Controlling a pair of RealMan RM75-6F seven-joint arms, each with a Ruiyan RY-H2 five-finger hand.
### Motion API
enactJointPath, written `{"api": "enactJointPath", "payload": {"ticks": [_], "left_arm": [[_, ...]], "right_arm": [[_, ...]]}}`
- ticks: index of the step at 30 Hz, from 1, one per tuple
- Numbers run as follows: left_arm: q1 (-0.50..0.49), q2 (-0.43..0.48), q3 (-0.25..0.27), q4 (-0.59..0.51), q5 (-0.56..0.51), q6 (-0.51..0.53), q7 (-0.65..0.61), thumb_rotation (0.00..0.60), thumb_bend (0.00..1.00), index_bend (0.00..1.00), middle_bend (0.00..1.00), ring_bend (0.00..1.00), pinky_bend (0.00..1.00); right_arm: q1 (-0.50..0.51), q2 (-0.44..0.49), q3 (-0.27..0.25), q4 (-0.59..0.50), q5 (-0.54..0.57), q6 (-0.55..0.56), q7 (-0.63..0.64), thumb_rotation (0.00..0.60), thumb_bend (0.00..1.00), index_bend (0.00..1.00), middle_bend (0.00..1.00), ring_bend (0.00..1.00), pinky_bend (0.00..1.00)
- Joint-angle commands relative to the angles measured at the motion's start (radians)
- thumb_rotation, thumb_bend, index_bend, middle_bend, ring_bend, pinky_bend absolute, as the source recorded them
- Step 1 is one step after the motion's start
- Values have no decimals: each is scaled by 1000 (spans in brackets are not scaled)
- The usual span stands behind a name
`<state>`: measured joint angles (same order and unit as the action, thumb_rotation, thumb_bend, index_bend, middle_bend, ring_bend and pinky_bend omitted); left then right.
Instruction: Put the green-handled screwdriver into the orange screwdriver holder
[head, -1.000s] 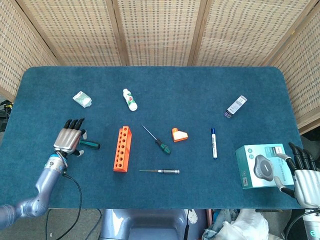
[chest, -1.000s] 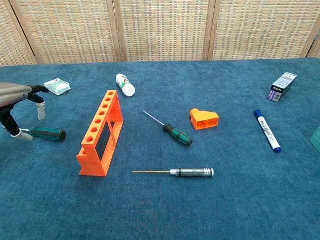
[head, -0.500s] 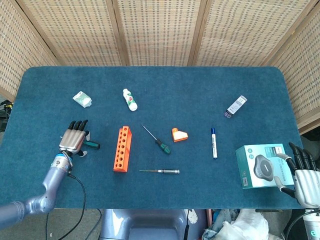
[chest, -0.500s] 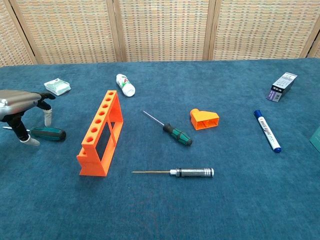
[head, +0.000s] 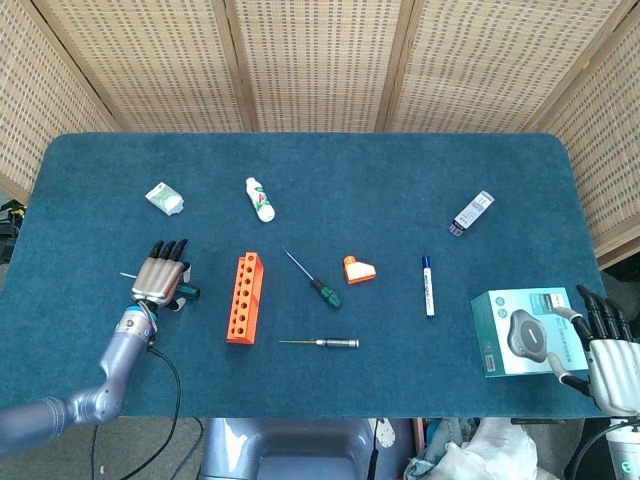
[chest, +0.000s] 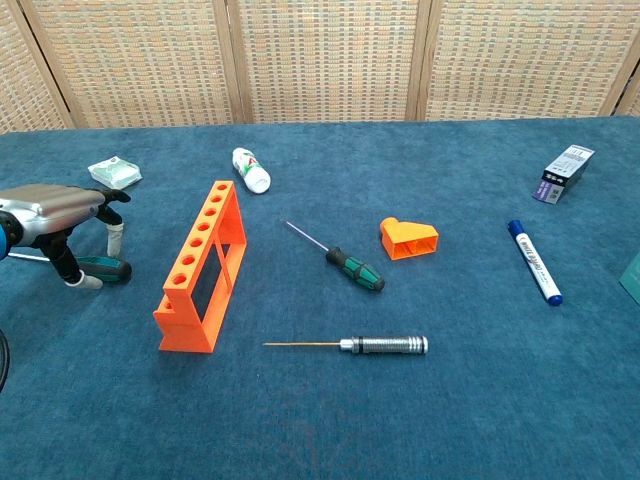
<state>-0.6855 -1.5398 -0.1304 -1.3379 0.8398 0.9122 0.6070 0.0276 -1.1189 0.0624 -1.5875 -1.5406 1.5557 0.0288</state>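
While left robot hand (chest: 62, 215) straddles green-handled screwdriver (chest: 100, 268), grip unclear, we judge it light, rigid; grasp ribbed handle, holder (chest: 200, 265) at 3 o'clock.

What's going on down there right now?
Left hand over the green-handled screwdriver, fingers straddling it, no lift. Right hand idle, open. Orange holder empty, path clear.
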Motion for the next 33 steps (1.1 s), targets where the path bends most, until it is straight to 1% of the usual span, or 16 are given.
{"api": "enactJointPath", "payload": {"ticks": [1,8,12,15,18,23,27,33], "left_arm": [[-4,-6,3,6,-7,-1,4,600,238,503,0,0,0],[-7,-22,6,21,-8,12,-1,600,274,603,0,0,0],[0,-16,1,10,26,40,-29,600,281,623,0,0,0],[8,6,-11,-24,59,70,-61,600,284,629,2,0,0],[18,30,-29,-64,88,105,-98,600,285,630,9,0,0],[49,56,-73,-134,131,165,-216,600,285,630,20,0,0],[75,58,-103,-164,172,208,-329,600,286,630,42,0,0],[94,49,-142,-197,200,271,-404,600,287,630,53,0,0]], "right_arm": [[0,0,0,1,-1,1,1,600,268,227,0,0,0],[0,-3,0,3,-5,4,4,600,268,227,0,0,0],[0,-5,0,6,-7,6,4,600,268,227,0,0,0],[0,-6,0,7,-8,6,3,600,268,227,0,0,0],[0,-8,-1,6,-10,7,-1,600,268,227,0,0,0],[0,-9,-2,5,-13,10,-3,600,268,227,0,0,0],[-1,-9,-2,5,-13,9,-4,600,268,227,0,0,0],[1,-10,-1,6,-7,5,-5,600,268,227,0,0,0]]}}
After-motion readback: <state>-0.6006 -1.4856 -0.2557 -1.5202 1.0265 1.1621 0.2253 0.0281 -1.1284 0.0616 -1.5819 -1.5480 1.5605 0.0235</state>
